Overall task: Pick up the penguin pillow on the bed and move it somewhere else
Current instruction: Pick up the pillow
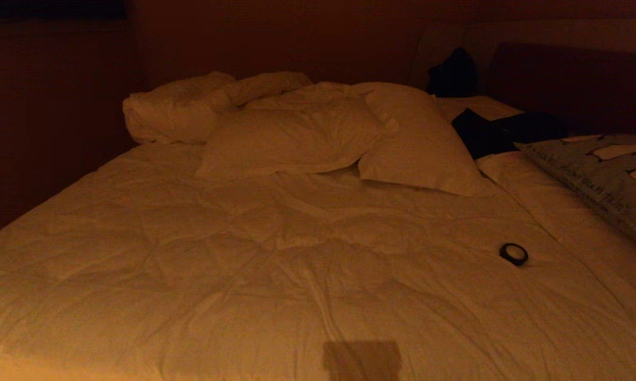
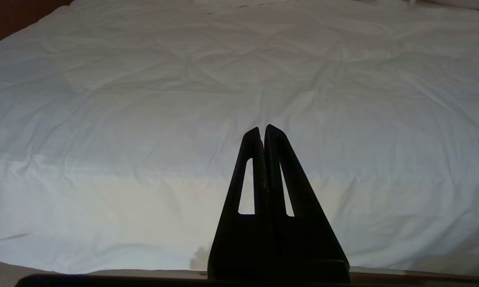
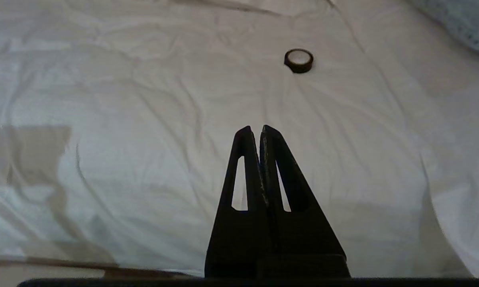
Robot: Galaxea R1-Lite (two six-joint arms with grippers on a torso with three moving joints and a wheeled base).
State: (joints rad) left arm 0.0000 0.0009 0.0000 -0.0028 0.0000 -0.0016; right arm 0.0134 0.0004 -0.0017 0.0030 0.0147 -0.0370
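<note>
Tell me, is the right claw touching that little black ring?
Apart. The right wrist view shows bare duvet between the shut right claw and the black ring.

wrinkled matt cloth duvet [image 1: 275,254], printed cloth pillow [image 1: 609,174]

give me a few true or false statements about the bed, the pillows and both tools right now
1. The pale grey-blue penguin-printed pillow lies at the right side of the wide bed with the wrinkled cream quilted duvet. True.
2. The right tool is shut on that pillow. False: it is shut on nothing and hangs over bare duvet.
3. A small dark ring-shaped roll lies on the duvet, apart from the penguin pillow. True.
4. The left tool stands wide open. False: its fingers are pressed together.
5. The plain white pillows are stacked on the penguin pillow. False: they lie to its left, at the far side of the bed, not touching it.
</note>
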